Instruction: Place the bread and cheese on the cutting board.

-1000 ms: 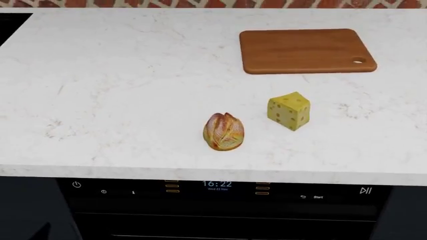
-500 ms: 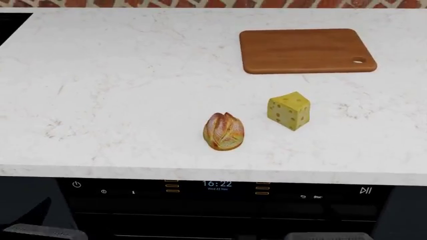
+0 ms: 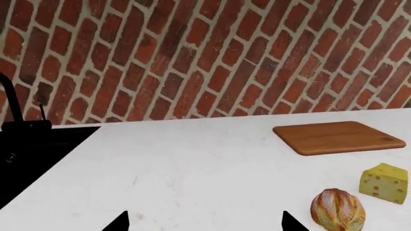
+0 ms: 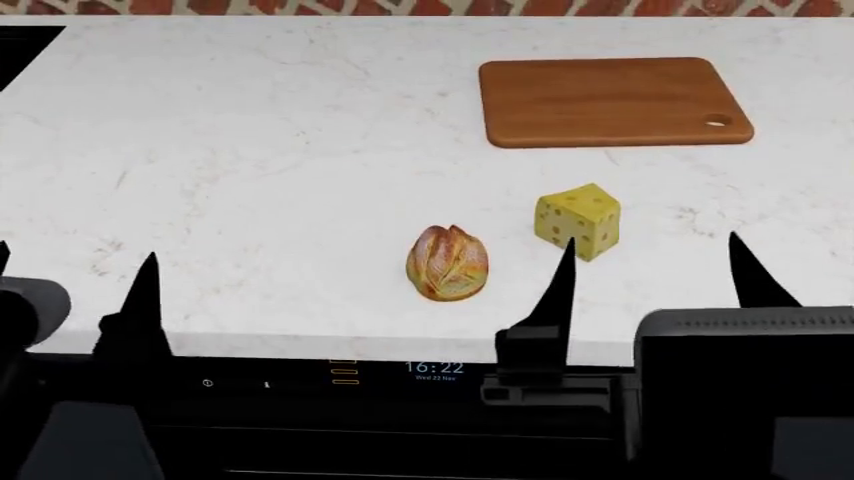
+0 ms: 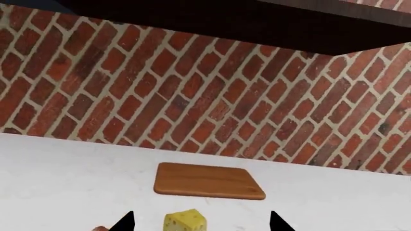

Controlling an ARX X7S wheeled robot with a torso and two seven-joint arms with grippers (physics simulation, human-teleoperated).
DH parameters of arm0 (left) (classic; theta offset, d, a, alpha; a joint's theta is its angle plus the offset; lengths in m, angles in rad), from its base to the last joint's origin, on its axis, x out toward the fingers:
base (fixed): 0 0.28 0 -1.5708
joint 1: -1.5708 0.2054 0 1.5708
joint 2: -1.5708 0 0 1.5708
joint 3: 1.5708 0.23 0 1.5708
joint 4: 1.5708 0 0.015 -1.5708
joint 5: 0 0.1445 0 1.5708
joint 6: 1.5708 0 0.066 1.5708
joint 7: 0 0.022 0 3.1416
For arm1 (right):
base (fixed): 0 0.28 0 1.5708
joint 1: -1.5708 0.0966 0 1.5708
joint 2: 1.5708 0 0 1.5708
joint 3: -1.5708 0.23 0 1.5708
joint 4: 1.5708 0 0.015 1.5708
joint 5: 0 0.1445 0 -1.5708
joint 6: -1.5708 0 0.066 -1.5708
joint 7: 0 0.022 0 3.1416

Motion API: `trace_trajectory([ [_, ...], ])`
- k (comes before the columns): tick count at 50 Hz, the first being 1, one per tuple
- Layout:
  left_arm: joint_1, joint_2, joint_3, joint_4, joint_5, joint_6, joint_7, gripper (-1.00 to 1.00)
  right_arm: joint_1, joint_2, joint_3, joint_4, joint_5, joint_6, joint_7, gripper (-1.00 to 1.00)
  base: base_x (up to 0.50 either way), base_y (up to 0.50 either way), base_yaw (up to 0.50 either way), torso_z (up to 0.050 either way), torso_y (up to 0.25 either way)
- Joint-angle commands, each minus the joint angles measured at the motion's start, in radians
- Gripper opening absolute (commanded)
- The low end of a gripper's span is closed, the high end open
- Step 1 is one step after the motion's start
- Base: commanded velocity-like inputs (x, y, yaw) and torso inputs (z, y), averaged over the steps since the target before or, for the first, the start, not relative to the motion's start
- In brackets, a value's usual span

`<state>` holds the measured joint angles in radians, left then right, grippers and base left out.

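At this moment both foods lay on the white marble surface (image 4: pixel 267 150) and nothing was on the cutting board (image 4: pixel 611 100) yet, so I judge the task was only at its start. The bread (image 4: pixel 447 262) sat near the front edge, with the cheese (image 4: pixel 578 221) just beside it on the right and a little further back; the board lay well behind the cheese, near the brick wall (image 3: pixel 212 57). Your left claw (image 4: pixel 70 275) was spread wide and empty, low at the front edge of the surface and well apart from the bread. Your right claw (image 4: pixel 650 270) was also spread and empty, and in the right wrist view the cheese (image 5: pixel 185 222) showed between its two tips, so it seemed already lined up with that block. The cheese looked like a firm, chunky wedge with flat faces, so I think it would handle well if you took it across two opposite flat sides, not over a corner, where it could twist out. The bread looked like a stiff crusty loaf, probably light, but its oval form is rounded and could roll or slip; I would close on it across the narrow width, near the middle. Both seemed small against the board, so placing them side by side should give no trouble.
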<state>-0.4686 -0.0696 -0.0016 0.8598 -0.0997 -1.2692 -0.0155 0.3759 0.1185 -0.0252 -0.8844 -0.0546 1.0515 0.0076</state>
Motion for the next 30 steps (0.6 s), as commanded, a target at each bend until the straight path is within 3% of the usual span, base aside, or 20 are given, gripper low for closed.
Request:
trace_trajectory([
  [1,-0.064,-0.004,-0.021,0.045,-0.007,-0.112,0.018,1.00,0.042,0.019,-0.015,-0.045,-0.017,0.111,-0.014,1.00,0.00,0.00,0.00,0.000,0.000],
  [30,-0.085,-0.009,-0.042,0.078,-0.045,-0.162,-0.004,1.00,0.033,0.021,0.019,-0.083,0.022,0.133,-0.023,1.00,0.48,0.00,0.00,0.000,0.001],
])
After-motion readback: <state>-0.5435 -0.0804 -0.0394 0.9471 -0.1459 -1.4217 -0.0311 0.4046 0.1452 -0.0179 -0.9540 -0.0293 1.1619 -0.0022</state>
